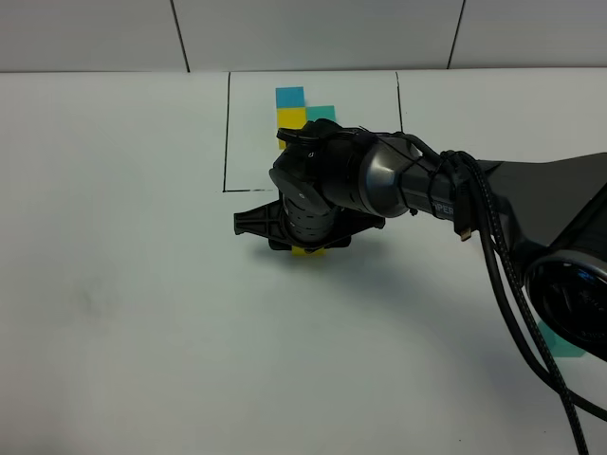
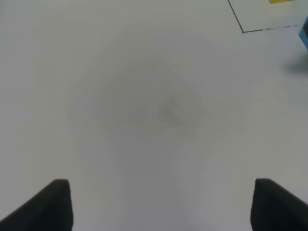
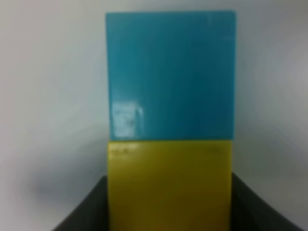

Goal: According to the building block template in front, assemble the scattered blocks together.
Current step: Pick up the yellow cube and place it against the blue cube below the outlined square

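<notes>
The building block template is a black-line rectangle at the back with a joined blue, yellow and teal trio. My right gripper reaches across just in front of the frame and is shut on the yellow cube, of which only a sliver shows in the exterior high view. The sky-blue cube sits flush against the yellow one; the arm hides it in the exterior high view. The teal-green cube lies at the far right, partly behind the arm. My left gripper is open and empty over bare table.
The right arm and its cables stretch from the right edge to the middle. In the left wrist view a corner of the frame line and an edge of the sky-blue cube show. A white wall bounds the table at the back.
</notes>
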Motion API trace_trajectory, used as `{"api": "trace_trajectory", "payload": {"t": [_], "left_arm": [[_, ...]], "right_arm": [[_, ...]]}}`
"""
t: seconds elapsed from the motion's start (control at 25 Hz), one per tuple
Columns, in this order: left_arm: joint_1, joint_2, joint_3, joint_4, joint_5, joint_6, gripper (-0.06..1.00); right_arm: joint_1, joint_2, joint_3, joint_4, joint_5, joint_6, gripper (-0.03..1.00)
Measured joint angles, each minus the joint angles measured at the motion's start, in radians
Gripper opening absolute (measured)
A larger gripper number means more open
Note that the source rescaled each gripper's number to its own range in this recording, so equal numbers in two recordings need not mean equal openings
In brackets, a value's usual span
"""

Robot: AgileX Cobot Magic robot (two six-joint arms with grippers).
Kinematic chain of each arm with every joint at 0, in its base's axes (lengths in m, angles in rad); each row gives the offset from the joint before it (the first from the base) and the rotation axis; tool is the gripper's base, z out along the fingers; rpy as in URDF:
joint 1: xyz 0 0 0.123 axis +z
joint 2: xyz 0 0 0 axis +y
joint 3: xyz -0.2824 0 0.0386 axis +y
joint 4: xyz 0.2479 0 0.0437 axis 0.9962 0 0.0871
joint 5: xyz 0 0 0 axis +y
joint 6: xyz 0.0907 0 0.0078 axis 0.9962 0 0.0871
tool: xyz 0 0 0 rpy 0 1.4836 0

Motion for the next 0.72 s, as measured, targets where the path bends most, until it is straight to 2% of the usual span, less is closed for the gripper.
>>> {"api": "trace_trajectory", "payload": {"t": [0.72], "left_arm": [[0.000,0.000,0.000,0.000,0.000,-0.001,0.87]], "right_arm": [[0.000,-0.001,-0.006,0.023,0.002,0.014,0.01]]}}
